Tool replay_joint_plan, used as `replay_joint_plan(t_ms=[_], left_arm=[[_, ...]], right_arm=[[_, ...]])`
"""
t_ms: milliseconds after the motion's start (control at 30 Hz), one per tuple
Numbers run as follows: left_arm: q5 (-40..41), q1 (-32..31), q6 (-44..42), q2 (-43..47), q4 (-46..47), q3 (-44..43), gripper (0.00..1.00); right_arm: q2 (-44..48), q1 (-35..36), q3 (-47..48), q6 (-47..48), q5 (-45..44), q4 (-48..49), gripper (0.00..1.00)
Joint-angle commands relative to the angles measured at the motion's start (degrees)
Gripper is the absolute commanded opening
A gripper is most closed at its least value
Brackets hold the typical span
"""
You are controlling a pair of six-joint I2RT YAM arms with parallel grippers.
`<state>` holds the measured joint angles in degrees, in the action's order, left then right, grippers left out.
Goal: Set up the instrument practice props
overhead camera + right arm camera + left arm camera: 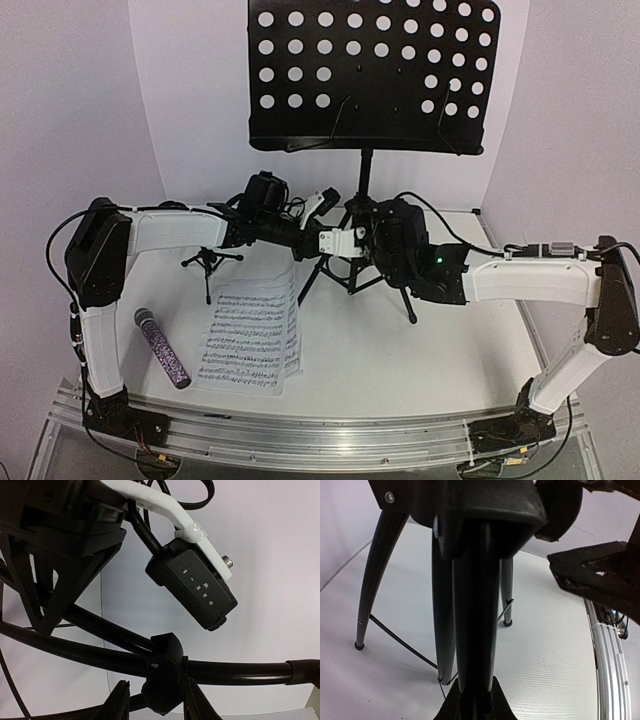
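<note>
Left gripper (477, 702) clamps the music stand (370, 70); right gripper (157, 699) straddles its hub (165, 672)

The top external camera is fixed above and behind the arm bases (125, 412), looking down across the table (400, 370) to the music stand (300, 125). The left wrist camera sits close against the stand's lower pole (475, 605), facing along it to the tabletop. The right wrist camera frames the leg collar (165, 672) at close range. All three share the stand's tripod.
</note>
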<state>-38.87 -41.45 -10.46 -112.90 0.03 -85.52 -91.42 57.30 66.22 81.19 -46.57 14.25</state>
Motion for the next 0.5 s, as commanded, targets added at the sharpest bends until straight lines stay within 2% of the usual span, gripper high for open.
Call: replay_joint_plan(t_ms=[0,167,367,467], left_arm=[[-2.1,-0.3,0.0,-1.3,-3.0,-1.2,0.0],[-2.2,-0.3,-0.2,-1.4,-3.0,-1.3,0.0],[-2.0,-0.3,-0.4,-1.6,-3.0,-1.2,0.0],[-2.1,-0.3,-0.6,-1.6,-3.4,-1.3,0.0]], right_arm=[[-0.3,-1.0,1.7,0.0,-2.9,1.6,0.27],[-1.1,-1.0,1.8,-3.6,-3.6,3.2,0.01],[-0.5,-0.9,0.9,-21.4,-5.1,5.1,0.0],[-0.6,-0.7,0.4,-26.5,-5.7,5.2,0.0]])
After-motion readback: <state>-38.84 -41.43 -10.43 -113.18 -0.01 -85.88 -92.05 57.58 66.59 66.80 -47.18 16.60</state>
